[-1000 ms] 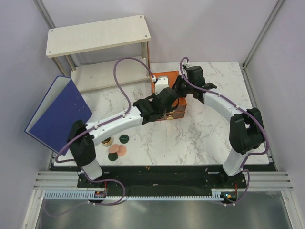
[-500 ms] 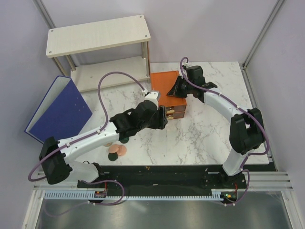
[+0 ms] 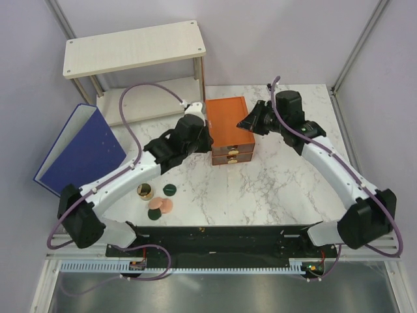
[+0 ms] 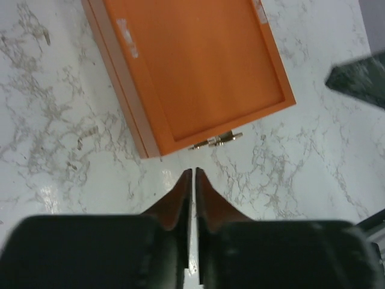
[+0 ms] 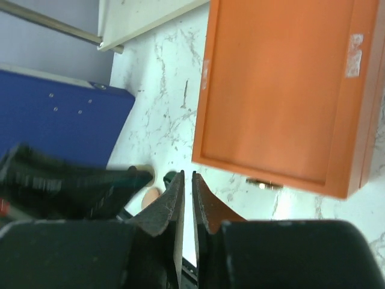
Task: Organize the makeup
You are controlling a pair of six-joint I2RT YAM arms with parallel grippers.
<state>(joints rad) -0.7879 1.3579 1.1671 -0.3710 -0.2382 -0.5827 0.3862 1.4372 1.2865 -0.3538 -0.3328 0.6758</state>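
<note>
Top external view: the makeup [image 3: 166,207] sits in a little bunch on the counter [image 3: 273,189], near the left arm's base. A gold-rimmed jar [image 3: 144,192], dark green compacts [image 3: 170,190] and peach discs [image 3: 156,203] lie close together, well apart from the orange drawer box [image 3: 226,120]. The left fingers [image 4: 182,192] are pressed together, hold nothing and point at the box's front. The right fingers [image 5: 171,201] are almost touching and hold nothing.

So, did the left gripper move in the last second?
Yes. The left gripper shifted left, from over the front of the orange drawer box to beside its left edge.
</note>
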